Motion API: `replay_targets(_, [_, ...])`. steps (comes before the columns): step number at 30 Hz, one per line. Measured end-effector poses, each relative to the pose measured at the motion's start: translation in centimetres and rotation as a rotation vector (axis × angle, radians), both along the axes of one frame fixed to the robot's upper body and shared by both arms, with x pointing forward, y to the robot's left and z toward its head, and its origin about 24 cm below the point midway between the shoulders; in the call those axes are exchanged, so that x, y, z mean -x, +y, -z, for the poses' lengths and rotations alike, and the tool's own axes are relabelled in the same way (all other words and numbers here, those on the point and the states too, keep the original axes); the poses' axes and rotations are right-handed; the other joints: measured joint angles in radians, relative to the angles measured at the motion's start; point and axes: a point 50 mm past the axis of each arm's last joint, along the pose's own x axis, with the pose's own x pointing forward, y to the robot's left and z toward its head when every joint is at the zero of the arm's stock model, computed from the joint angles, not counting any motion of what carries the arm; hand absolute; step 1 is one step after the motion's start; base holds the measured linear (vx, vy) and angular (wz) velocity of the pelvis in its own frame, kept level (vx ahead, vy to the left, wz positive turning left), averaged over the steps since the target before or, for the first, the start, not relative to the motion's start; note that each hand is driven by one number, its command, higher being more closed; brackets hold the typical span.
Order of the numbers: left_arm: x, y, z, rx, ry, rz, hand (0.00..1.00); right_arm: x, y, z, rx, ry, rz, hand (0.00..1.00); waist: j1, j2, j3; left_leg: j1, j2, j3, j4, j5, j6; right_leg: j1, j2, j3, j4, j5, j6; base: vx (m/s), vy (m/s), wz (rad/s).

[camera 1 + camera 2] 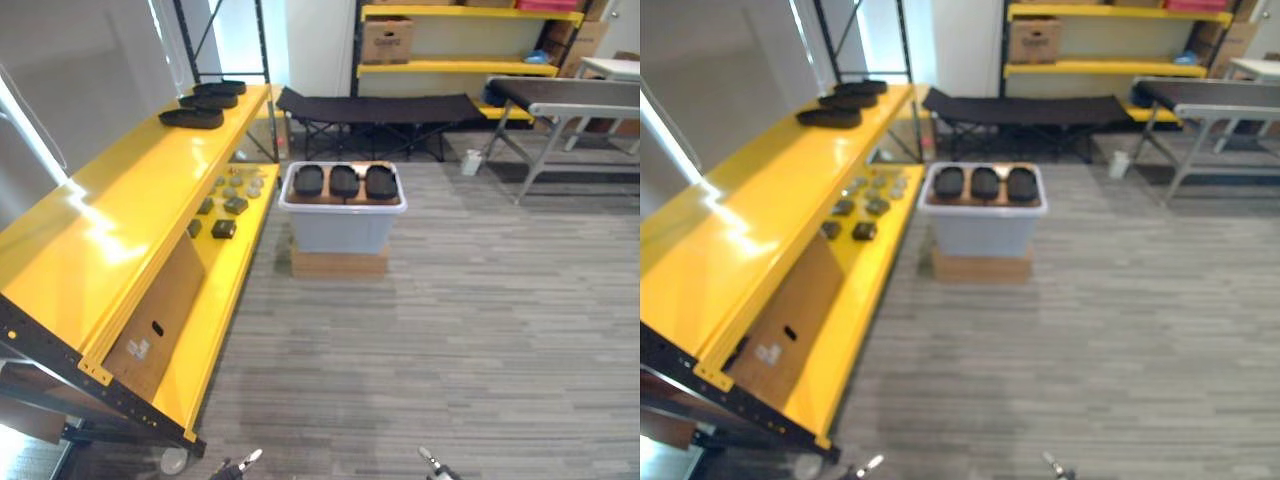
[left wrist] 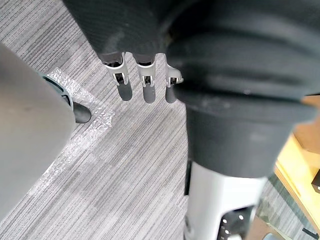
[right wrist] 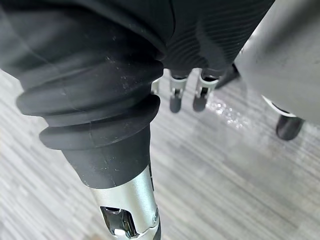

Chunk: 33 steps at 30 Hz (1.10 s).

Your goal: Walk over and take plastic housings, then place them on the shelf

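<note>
Fingers over carpet, housings in bin

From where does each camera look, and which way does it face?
Left wrist view: on the left wrist, along the left hand down to the carpet.
Right wrist view: right wrist, along the right hand, same carpet.
Left eye view: on the head, down and forward at the bin of plastic housings by the yellow shelf; hands' tips at bottom.
Right eye view: shares that scene.
</note>
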Motion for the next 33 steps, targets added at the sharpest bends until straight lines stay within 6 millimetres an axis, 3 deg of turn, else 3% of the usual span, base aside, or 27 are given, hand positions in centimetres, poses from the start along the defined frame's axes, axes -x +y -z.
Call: replay_targets(33, [0.48,-0.17,0.22,0.009,0.021,0.02,0.0,0.14,-0.11,0.08,0.0,0.007,-0.056,0.0,0.001,0.002,0.0,0.007,0.006,0.006,0.001,-0.006,-0.009,0.0,0.014,0.023,-0.014,0.001,-0.001,0.0,-0.001,-0.01])
